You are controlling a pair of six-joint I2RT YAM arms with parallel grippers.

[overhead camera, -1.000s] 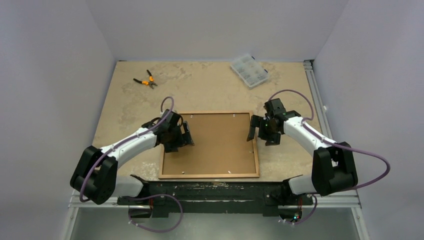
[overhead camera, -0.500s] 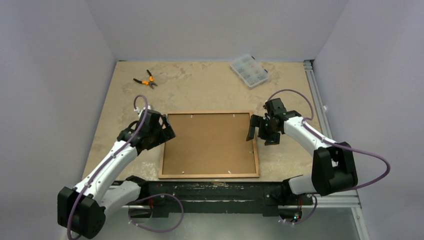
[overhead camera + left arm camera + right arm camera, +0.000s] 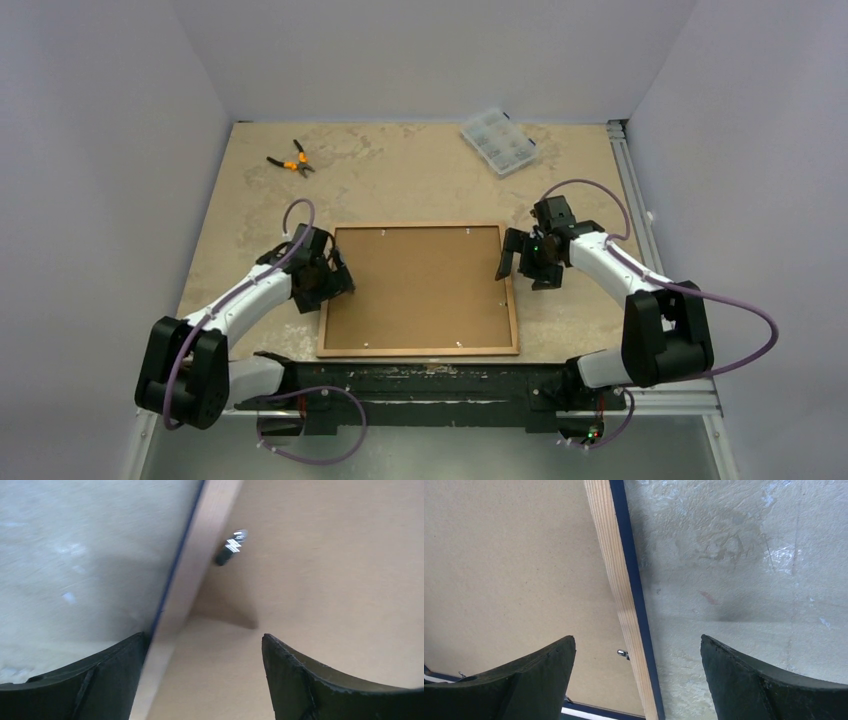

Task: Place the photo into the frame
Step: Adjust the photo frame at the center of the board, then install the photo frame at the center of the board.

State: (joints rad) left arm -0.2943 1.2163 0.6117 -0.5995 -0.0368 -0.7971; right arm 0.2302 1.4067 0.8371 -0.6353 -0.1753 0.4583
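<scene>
Where the frame (image 3: 420,351) lies: flat on the table (image 3: 400,180), wood-brown face up, close to the arms' bases, with a brown board (image 3: 420,290) filling its opening.
Pliers (image 3: 290,160): beyond the frame's far left corner, well apart from it.
Box (image 3: 498,140): clear and compartmented, beyond the frame's far right corner, well apart from it.
Tabs (image 3: 230,547): small metal pieces along the frame's inner edge, lying over the board's rim.
Left arm: comes in from the frame's left side, wrist bent down over the middle of the left rail.
Left gripper (image 3: 336,278): spread wide and holding nothing; one finger is outside the left rail over the table, the other inside over the board.
Right arm: curves in from the frame's right side, wrist over the far half of the right rail.
Right gripper (image 3: 522,268): spread wide and empty, straddling the right rail the same way.
Top view alone: the whole frame, both arms, pliers and box together.
Left wrist view alone: a thin dark blue edge on the rail's outer side and one tab just inside the rail; blurred.
Right wrist view alone: the rail's wood grain, a blue strip along its outer side, and a tab near the frame's near right corner.
Contact: whether any fingertip touches the frame cannot be told.
</scene>
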